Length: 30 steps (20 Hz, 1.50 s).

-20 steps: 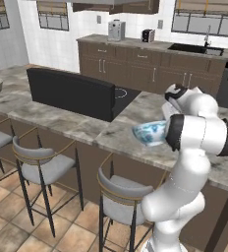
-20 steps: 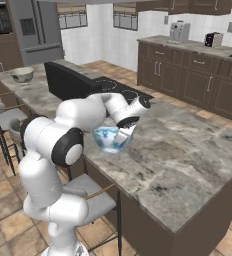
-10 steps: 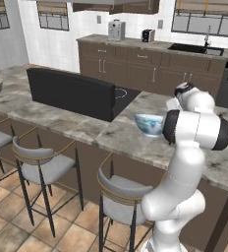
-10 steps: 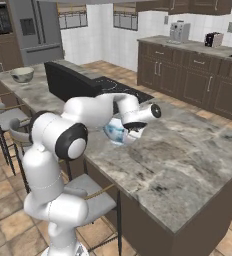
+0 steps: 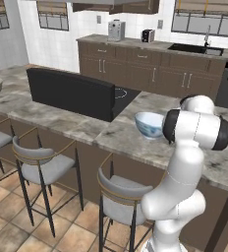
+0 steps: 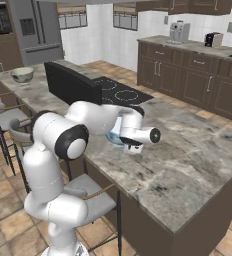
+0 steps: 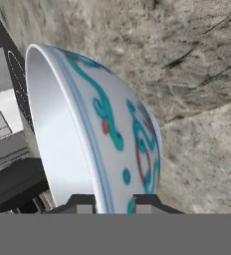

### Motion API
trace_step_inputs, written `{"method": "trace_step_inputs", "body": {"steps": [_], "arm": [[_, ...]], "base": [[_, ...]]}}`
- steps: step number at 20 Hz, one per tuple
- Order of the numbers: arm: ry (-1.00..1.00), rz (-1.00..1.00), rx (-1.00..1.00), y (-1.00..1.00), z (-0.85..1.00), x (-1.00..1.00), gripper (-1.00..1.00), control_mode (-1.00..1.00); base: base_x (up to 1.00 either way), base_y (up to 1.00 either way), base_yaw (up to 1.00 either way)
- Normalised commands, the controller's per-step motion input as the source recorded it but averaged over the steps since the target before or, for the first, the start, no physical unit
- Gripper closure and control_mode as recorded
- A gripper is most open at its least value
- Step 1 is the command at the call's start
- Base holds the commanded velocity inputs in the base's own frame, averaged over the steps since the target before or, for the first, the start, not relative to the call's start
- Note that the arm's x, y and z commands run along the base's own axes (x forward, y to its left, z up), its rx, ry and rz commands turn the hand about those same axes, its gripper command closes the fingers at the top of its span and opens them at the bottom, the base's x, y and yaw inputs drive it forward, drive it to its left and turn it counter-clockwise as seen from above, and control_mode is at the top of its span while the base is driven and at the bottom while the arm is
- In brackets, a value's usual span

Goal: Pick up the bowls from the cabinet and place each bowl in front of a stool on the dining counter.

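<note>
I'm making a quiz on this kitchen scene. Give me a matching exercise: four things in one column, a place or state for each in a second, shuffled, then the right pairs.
Things:
1. floral bowl
2. olive-grey bowl
3. cooktop
4. nearest stool

Places or states:
A. at the far end of the dining counter
B. its rim between the fingers of the hand
C. under the counter's edge, beside the robot
D. set flat in the stone, behind the black panel

Pairs: 1-B, 2-A, 3-D, 4-C
</note>
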Motion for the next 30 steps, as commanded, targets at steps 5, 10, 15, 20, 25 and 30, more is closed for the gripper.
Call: {"method": "trace_step_inputs", "body": {"steps": [5, 10, 15, 20, 25, 30], "arm": [[-0.02, 0.00, 0.00, 0.00, -0.40, 0.00, 1.00, -1.00], [0.00, 0.00, 0.00, 0.01, -0.01, 0.00, -1.00, -1.00], [-0.04, 0.02, 0.00, 0.00, 0.00, 0.00, -1.00, -1.00], [-0.11, 0.14, 0.00, -0.01, 0.20, 0.00, -1.00, -1.00], [-0.16, 0.17, 0.00, -0.14, 0.51, -0.17, -1.00, -1.00], [-0.02, 0.14, -0.05, -0.09, 0.73, -0.66, -1.00, -1.00]], "base": [[0.00, 0.00, 0.00], [0.00, 0.00, 0.00], [0.00, 0.00, 0.00], [0.00, 0.00, 0.00], [0.00, 0.00, 0.00], [0.00, 0.00, 0.00]]}}
